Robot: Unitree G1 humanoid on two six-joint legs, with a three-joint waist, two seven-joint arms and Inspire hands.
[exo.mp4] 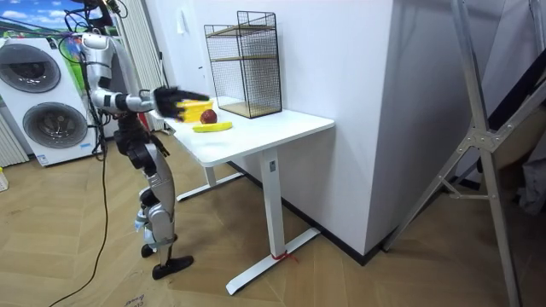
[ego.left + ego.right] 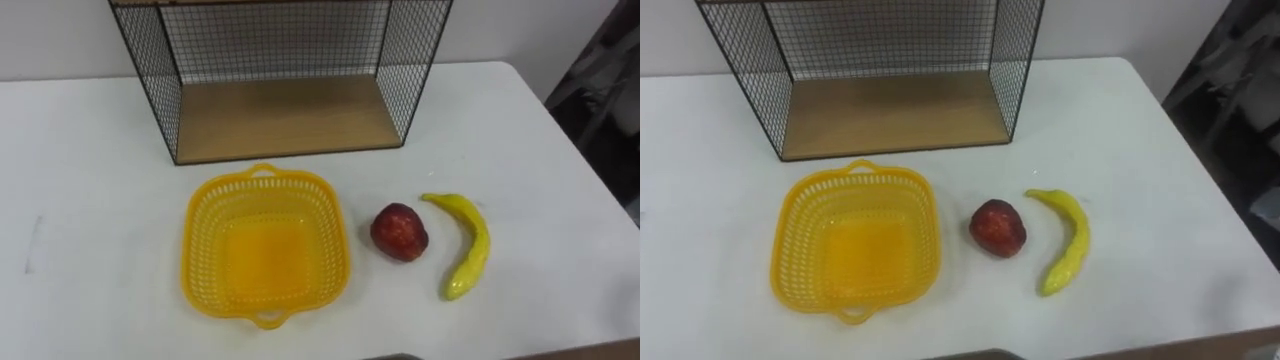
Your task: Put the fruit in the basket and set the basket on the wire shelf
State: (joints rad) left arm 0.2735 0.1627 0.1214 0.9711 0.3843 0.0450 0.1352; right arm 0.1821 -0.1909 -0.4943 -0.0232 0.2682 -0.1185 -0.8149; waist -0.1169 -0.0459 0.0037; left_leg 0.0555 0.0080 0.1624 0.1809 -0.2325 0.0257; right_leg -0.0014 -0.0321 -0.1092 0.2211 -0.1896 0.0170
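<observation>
Left eye view shows you the empty yellow basket (image 2: 202, 250) lower centre on the worktop (image 2: 80, 150). The apple (image 2: 399, 232) and banana (image 2: 465, 245) lie just right of it, and the wire shelf (image 2: 285, 115) stands above. In the room view your right hand (image 1: 179, 102) reaches out with straight fingers, holding nothing.

The wire shelf (image 2: 290, 115) is cut off at the top edge.

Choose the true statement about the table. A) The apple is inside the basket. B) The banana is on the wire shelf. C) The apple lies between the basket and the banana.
C: the apple sits with the empty basket on its left and the banana on its right.
</observation>
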